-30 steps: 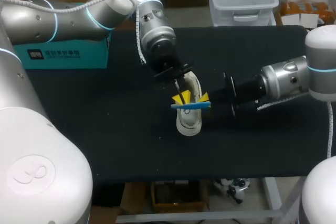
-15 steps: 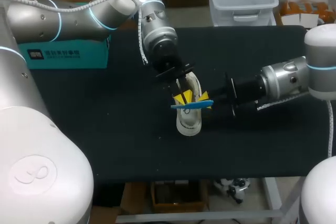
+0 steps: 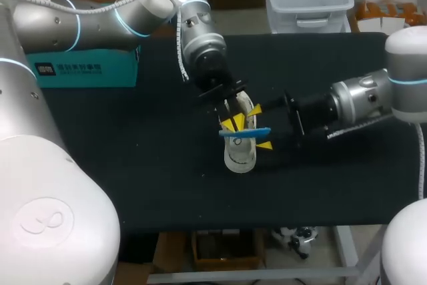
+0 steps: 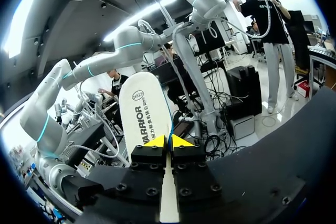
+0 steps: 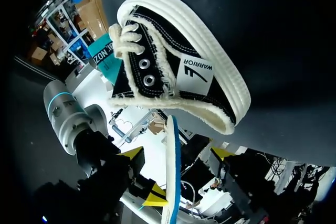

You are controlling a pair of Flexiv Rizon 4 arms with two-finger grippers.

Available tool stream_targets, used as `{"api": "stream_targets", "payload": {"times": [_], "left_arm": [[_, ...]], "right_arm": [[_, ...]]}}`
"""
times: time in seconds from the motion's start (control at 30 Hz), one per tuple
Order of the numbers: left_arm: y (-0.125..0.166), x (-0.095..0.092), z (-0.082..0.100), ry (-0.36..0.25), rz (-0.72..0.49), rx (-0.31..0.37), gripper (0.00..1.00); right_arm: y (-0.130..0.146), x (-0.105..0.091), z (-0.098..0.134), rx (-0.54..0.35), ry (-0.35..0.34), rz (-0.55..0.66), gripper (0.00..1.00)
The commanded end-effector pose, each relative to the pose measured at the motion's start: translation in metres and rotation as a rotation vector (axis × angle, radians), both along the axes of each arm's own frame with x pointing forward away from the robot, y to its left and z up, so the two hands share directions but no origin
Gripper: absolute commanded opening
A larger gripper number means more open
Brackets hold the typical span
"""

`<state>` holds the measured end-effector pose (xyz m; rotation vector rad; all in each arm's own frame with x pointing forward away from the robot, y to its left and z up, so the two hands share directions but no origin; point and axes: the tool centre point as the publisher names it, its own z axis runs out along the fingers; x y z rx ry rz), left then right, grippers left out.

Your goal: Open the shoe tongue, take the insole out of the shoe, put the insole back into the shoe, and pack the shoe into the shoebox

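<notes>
A black canvas shoe [image 3: 239, 155] with a white sole lies on the black table, seen close in the right wrist view [image 5: 178, 61]. Above it the insole [image 3: 244, 133] hangs edge-on, white with a blue underside [image 5: 172, 171]. My left gripper [image 3: 232, 123] comes down from the back and is shut on the insole's white face [image 4: 144, 114], its yellow tips [image 4: 169, 141] pressed together. My right gripper [image 3: 261, 127] stands open at the shoe's right. Its yellow tips are spread on either side of the insole without touching it [image 5: 177, 153].
A teal shoebox [image 3: 87, 68] sits at the table's back left, behind my left arm. Bare black tabletop [image 3: 133, 165] stretches in front of and to the left of the shoe.
My right gripper has opened and let go of the insole, its tips now spread wide. My left gripper keeps its hold and has barely moved.
</notes>
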<state>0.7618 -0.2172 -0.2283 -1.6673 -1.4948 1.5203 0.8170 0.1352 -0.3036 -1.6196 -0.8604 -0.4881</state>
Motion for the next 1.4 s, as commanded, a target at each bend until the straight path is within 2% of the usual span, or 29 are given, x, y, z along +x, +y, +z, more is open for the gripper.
{"api": "stream_targets", "payload": {"times": [0.03,0.07,0.1,0.13,0.33,0.4,0.43,0.47,0.5,0.8,0.87,0.9,0.93,0.97,1.03,1.23,1.4], "left_arm": [[-0.004,0.004,-0.002,0.004,-0.004,0.001,0.00],[-0.005,0.004,-0.002,0.004,-0.003,0.001,0.00],[-0.006,0.004,-0.003,0.004,-0.003,0.002,0.00],[-0.006,0.004,-0.003,0.003,-0.002,0.002,0.00],[-0.013,0.006,-0.006,-0.004,0.003,0.000,0.00],[-0.014,0.006,-0.006,-0.003,0.005,-0.002,0.00],[-0.014,0.006,-0.006,-0.002,0.006,-0.003,0.00],[-0.015,0.007,-0.006,-0.001,0.006,-0.003,0.00],[-0.015,0.007,-0.006,0.000,0.007,-0.003,0.00],[-0.011,0.010,-0.006,0.014,0.010,0.005,0.00],[-0.008,0.011,-0.005,0.031,0.000,0.026,0.00],[-0.006,0.011,-0.004,0.031,0.001,0.026,0.11],[-0.004,0.011,-0.003,0.030,-0.004,0.037,0.48],[-0.002,0.012,-0.001,0.036,-0.009,0.040,0.75],[0.003,0.015,0.002,0.038,-0.013,0.048,1.00],[0.015,0.023,0.011,0.043,-0.016,0.093,1.00],[0.027,0.043,0.019,0.018,0.021,0.166,1.00]], "right_arm": [[0.000,0.001,-0.002,0.015,-0.003,0.006,0.79],[0.000,0.001,-0.002,0.018,-0.001,0.011,0.70],[0.001,0.001,-0.002,0.019,-0.001,0.013,0.56],[0.002,0.001,-0.002,0.019,-0.001,0.014,0.49],[0.005,0.000,0.001,0.026,0.003,0.019,0.43],[0.006,0.000,0.001,0.028,0.004,0.019,0.32],[0.006,0.000,0.001,0.029,0.005,0.020,0.21],[0.006,0.000,0.001,0.029,0.006,0.020,0.03],[0.006,0.000,0.001,0.030,0.007,0.020,0.00],[0.005,0.000,-0.001,0.034,0.007,0.022,0.00],[0.004,0.000,-0.001,0.033,0.005,0.023,0.00],[0.004,0.000,-0.001,0.033,0.005,0.023,0.00],[0.003,0.000,-0.001,0.032,0.003,0.023,0.00],[0.003,0.000,-0.001,0.032,0.001,0.023,0.00],[0.002,0.000,-0.002,0.032,-0.002,0.023,0.00],[0.001,0.000,-0.002,0.032,-0.003,0.029,0.00],[-0.001,0.000,-0.002,0.030,0.007,0.029,0.00]]}}
